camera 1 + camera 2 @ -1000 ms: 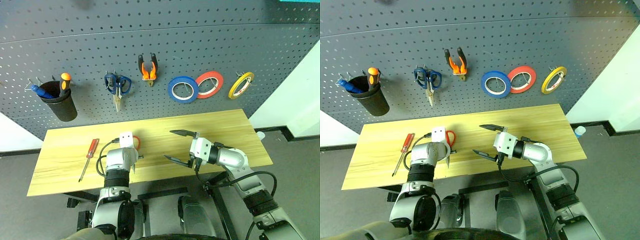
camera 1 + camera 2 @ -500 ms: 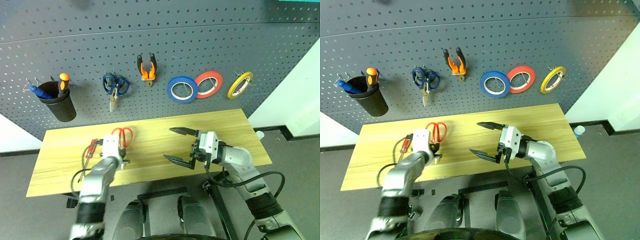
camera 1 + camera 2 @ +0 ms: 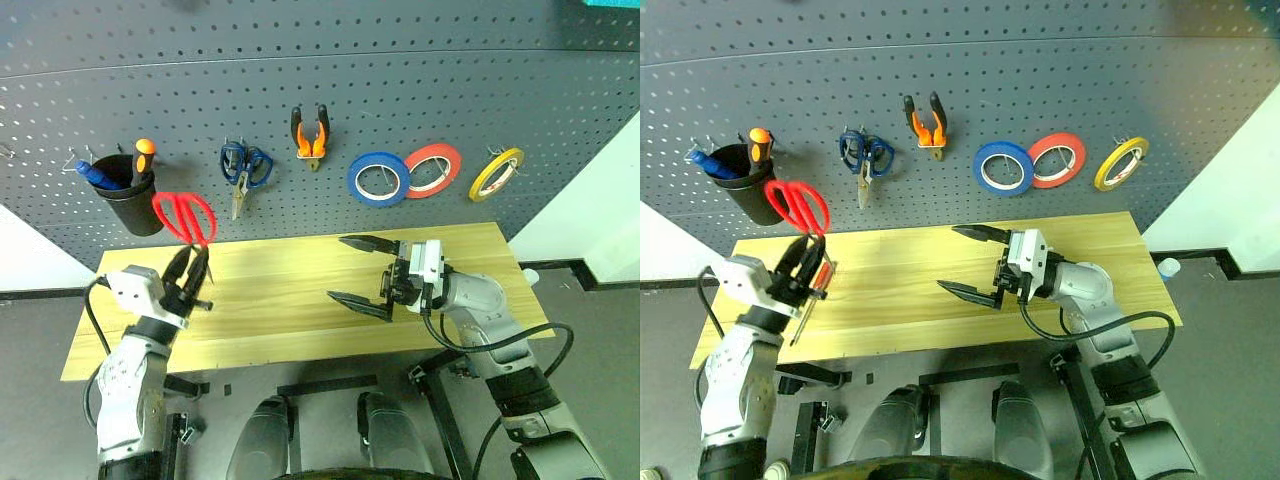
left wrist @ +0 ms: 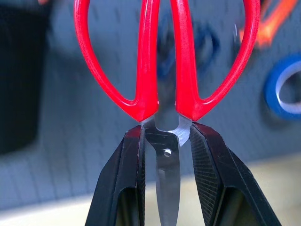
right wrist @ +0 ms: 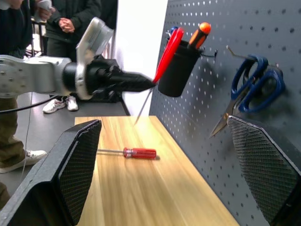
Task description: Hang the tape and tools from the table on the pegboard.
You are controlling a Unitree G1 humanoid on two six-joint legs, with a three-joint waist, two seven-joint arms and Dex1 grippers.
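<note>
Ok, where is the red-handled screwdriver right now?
The screwdriver lies flat on the table at its left end, just below the left hand that holds the red scissors up.

No readable text, label, brand, number or sign appears on anything here

Our left arm is raised at our left side, its gripper (image 3: 190,272) pointing forward and slightly upward. Its two black fingers (image 4: 129,183) are pressed together on the red-handled scissors (image 3: 184,217), clamping them near the pivot so the handles stand above the fingertips. Our right arm reaches in front of us with the wrist bent, so its gripper (image 3: 360,272) points toward our left. Its fingers (image 3: 368,241) are spread wide apart with nothing between them.
</note>
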